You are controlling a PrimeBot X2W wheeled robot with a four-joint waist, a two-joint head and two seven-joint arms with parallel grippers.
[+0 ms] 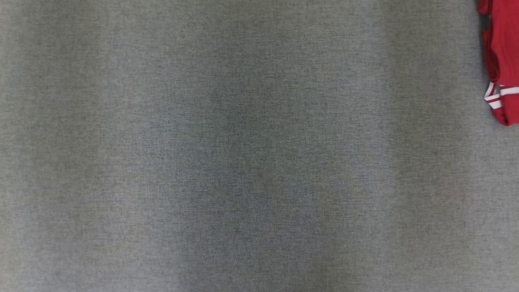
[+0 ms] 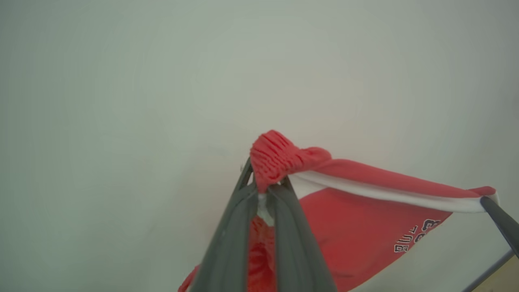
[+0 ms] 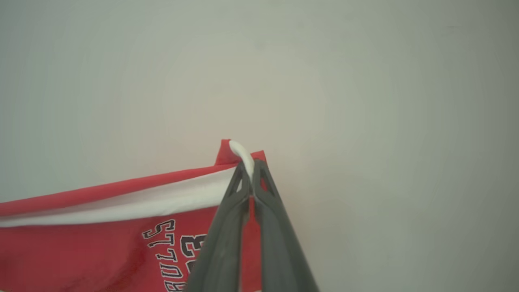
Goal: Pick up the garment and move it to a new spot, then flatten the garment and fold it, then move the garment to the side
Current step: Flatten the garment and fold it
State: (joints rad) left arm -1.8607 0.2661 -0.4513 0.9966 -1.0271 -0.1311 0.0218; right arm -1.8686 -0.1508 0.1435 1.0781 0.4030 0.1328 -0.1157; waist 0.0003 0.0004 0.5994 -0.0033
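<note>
The garment (image 2: 357, 227) is a red jersey with white trim and black-and-white lettering. In the left wrist view my left gripper (image 2: 265, 190) is shut on a bunched, ribbed red corner of it. The white-trimmed edge stretches taut to the right, where the dark fingers (image 2: 500, 223) of my other arm hold its far end. In the right wrist view my right gripper (image 3: 251, 170) is shut on a white-trimmed corner, and the garment (image 3: 81, 251) hangs away to the left. In the head view another red garment (image 1: 502, 61) with white stripes shows at the upper right edge.
A grey cloth-covered table (image 1: 243, 162) spreads across the head view. Behind the garment in both wrist views is a plain pale background. A tan patch (image 2: 507, 275) shows at the lower right corner of the left wrist view.
</note>
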